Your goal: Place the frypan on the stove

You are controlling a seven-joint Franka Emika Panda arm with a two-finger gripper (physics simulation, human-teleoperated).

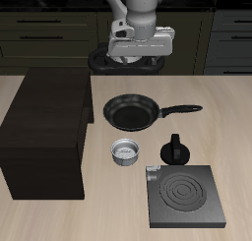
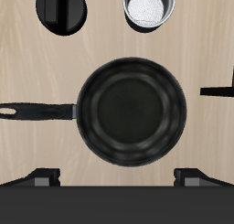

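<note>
Hovering high above the frypan [image 2: 130, 107], the gripper [image 1: 138, 56] holds nothing, jaws spread wide, apparently lining up a grasp before carrying it to the stove [image 1: 184, 196].

The frypan [image 1: 131, 110] is looking like black coated metal, mostly matt, with a soft sheen showing around the inner wall in the wrist view [image 2: 131, 106]. Its handle [image 1: 183, 109] is looking like smooth black plastic. The small bowl [image 1: 126, 150] is reading as brushed silver-grey metal, catching light on the rim. The stove [image 1: 184, 196] is showing a flat, dark grey matt top with dark grey spiral rings. The table [image 1: 226, 117] is looking like pale wood with fine grain, smooth and unglossy. The big box [image 1: 46, 137] is coming across as dark brown matt wood. The gripper [image 1: 137, 56] is showing glossy white and grey plastic-looking casing.
</note>
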